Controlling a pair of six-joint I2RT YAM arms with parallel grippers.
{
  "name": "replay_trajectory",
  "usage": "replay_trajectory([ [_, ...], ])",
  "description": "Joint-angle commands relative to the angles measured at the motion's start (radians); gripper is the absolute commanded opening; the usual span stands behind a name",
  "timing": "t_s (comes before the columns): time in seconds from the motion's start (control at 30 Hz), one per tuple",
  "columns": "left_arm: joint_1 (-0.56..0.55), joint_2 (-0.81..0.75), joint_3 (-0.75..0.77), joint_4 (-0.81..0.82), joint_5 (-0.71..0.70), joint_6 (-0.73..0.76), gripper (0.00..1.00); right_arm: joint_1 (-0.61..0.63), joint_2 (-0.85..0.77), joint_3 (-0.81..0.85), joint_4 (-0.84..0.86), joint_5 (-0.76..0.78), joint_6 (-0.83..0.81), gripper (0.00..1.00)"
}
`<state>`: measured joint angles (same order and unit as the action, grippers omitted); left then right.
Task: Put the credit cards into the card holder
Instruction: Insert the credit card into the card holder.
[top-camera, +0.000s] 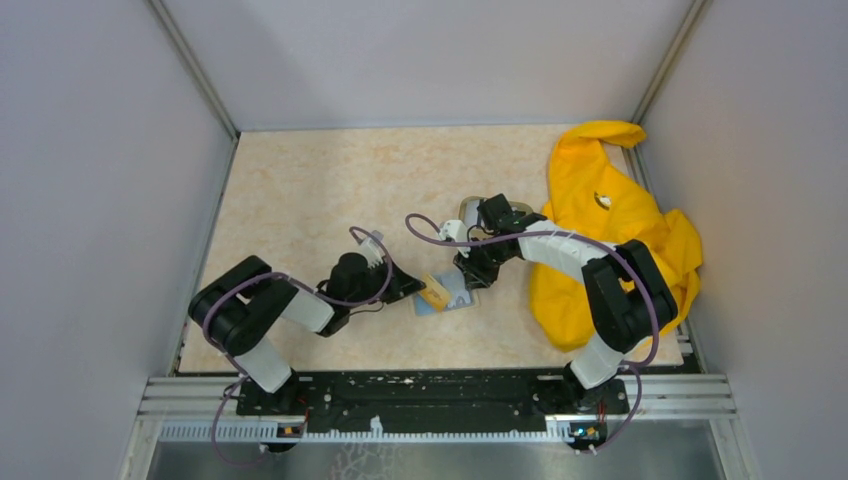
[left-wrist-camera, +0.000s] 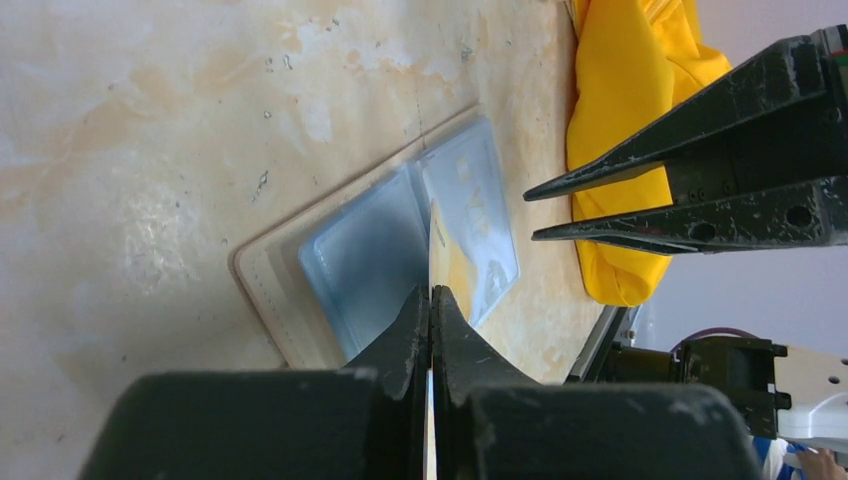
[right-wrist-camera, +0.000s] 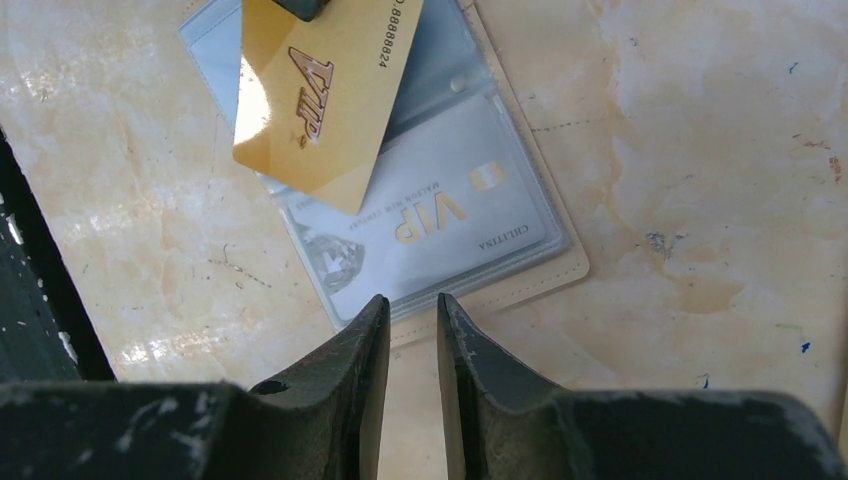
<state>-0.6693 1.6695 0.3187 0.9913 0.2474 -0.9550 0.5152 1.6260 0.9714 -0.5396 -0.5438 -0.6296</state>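
Left wrist camera sits closest to the work, so I start there: the left gripper (left-wrist-camera: 431, 292) is clenched on a gold card (left-wrist-camera: 437, 250), pinching it by one edge. From that angle the card shows only as a thin line. Gripping it at the edge leaves most of the card free, which I take to be for sliding it into a sleeve. Just beyond the fingertips lies the card holder (left-wrist-camera: 262, 290), spread open on the table (top-camera: 300, 200) towards the near side, roughly between the two arms. Its tan cover is down and its light blue clear pockets face up, where a card can reach them. The right wrist view shows the gold card slanting over one half of the holder, while a silver card (right-wrist-camera: 430, 215) already sits inside a pocket on the other half. The right gripper (right-wrist-camera: 412, 305) hangs at the holder's rim with its jaws slightly parted and nothing between them. I judge it is there to steady the holder, though I cannot tell whether it touches. Farther back, to the right, a yellow cloth (top-camera: 600, 230) lies crumpled and well apart from the work. By my count there are two cards, one holder, one cloth and two grippers.
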Motion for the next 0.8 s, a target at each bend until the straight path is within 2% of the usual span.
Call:
replay_trajectory([
  [0.0, 0.005, -0.008, 0.056, -0.157, 0.003, 0.061, 0.0, 0.014, 0.007, 0.049, 0.005, -0.001, -0.017, 0.24],
  [0.47, 0.033, 0.064, 0.223, -0.45, 0.125, 0.148, 0.0, 0.019, 0.009, 0.05, 0.003, 0.005, -0.018, 0.24],
  [0.77, 0.083, 0.158, 0.276, -0.46, 0.322, 0.169, 0.0, 0.022, 0.011, 0.051, 0.003, 0.012, -0.018, 0.24],
])
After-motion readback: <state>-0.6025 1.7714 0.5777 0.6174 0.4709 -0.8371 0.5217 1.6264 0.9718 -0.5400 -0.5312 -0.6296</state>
